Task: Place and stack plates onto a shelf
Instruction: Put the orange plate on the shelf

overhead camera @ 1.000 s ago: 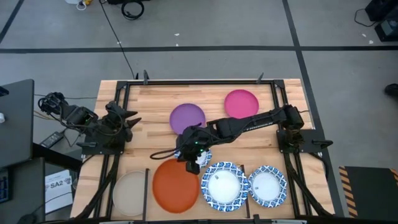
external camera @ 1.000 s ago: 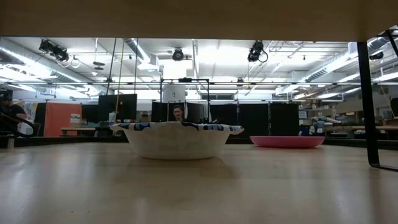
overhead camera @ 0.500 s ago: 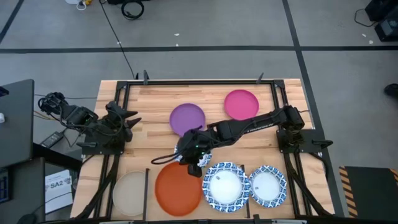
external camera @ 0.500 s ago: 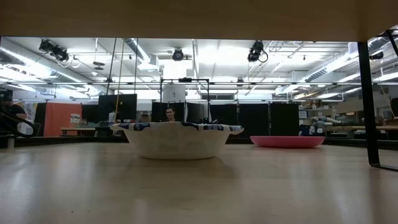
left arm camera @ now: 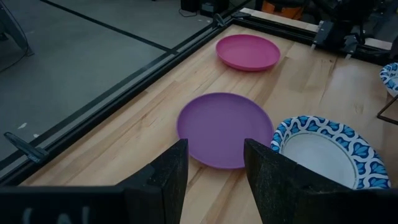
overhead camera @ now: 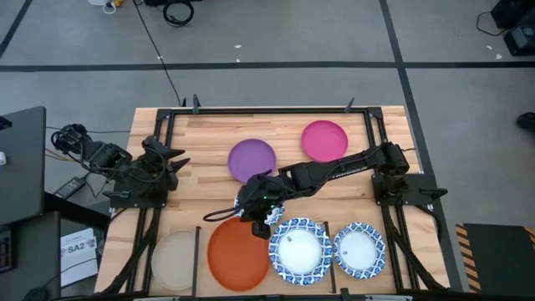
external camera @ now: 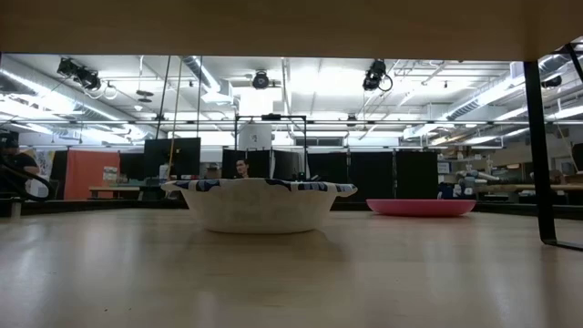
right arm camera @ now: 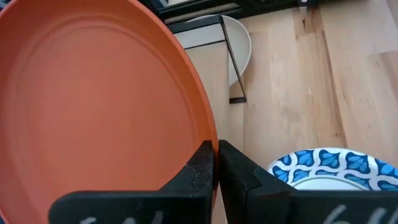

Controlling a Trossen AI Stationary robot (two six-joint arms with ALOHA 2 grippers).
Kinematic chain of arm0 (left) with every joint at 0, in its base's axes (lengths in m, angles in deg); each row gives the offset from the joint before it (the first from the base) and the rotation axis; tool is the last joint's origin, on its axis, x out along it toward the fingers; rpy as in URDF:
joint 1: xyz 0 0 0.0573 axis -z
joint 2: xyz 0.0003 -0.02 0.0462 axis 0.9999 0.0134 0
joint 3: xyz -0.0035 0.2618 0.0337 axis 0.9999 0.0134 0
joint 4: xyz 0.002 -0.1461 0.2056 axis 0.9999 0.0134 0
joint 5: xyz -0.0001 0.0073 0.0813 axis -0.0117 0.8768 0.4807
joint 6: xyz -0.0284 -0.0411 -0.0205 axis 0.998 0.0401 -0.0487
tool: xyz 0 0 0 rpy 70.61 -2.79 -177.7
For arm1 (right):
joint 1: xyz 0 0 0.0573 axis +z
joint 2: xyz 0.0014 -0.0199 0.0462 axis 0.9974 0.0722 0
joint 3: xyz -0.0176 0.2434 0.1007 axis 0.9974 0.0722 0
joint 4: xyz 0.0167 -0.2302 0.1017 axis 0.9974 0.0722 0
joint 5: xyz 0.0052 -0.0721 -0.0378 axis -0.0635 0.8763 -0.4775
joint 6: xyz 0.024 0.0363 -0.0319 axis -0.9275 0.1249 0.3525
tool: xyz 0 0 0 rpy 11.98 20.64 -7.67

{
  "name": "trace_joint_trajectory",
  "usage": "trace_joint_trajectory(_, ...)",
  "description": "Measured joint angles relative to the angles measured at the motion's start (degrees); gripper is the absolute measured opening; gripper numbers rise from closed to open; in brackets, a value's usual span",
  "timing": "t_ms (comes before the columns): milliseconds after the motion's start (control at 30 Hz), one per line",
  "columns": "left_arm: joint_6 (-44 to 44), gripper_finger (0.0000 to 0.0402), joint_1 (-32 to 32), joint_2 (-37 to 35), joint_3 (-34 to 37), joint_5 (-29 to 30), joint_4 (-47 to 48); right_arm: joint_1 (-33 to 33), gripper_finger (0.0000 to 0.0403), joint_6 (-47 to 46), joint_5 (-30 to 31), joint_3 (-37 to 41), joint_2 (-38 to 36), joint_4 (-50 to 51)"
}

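I start with the shelf — a small raised light-wood board with thin black legs at its two ends, at the table's near edge. In the high view the beige plate lies on the table, left of the shelf, and two blue-rimmed plates sit to the right. The orange plate hangs over the shelf between them, pinched at its far rim by my right gripper; the right wrist view shows those fingers closed tight on the plate's thin edge. Another blue-rimmed plate appears in the left wrist view, just right of the purple plate. The magenta plate lies further back and to the right, well apart from the shelf.

I judge the orange plate light and stiff, likely smooth plastic — slick at the rim, so a one-edge pinch may let it droop or swivel. A grip square across the rim, well past the lip, is what I would trust, with a slow, level lowering so it does not catch the shelf's edge.

My left gripper waits at the table's left side, fingers partly open and holding nothing.
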Motion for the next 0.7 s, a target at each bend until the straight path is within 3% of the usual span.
trace_joint_trajectory(700,0.0,0.0162,0.0,0.0,0.0,0.0,0.0,0.4,0.0026,-1.1,-0.2,4.6,0.0,-3.4)
